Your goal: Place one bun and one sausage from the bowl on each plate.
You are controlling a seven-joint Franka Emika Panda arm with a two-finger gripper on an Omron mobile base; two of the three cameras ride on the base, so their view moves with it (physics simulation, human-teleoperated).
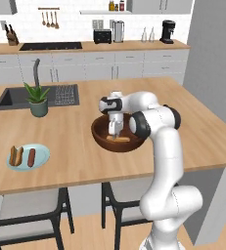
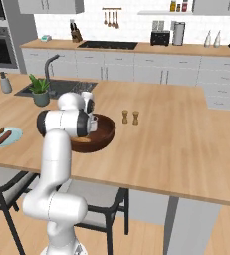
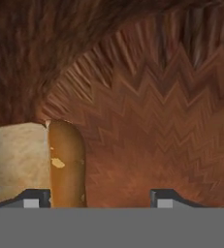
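Observation:
The dark-brown wooden bowl (image 1: 99,133) (image 2: 105,133) stands mid-counter, and its grained inner wall (image 3: 147,111) fills the hand view. My gripper (image 1: 115,129) (image 3: 99,198) reaches down into it, open. A golden-tan bun (image 1: 119,139) (image 3: 66,160) lies on the bowl's floor between my fingertips, close to the left one (image 3: 33,198); its pale cut face (image 3: 16,160) points left. At the counter's left sits the pale light-blue plate (image 1: 42,157) (image 2: 14,133), carrying a bun (image 1: 15,156) and a reddish sausage (image 1: 31,157) (image 2: 3,137).
A potted plant (image 1: 37,100) (image 2: 40,91) and the sink (image 1: 16,97) lie behind the plate. Salt and pepper shakers (image 2: 130,117) stand right of the bowl. Dark stools (image 1: 31,210) sit under the counter's front edge.

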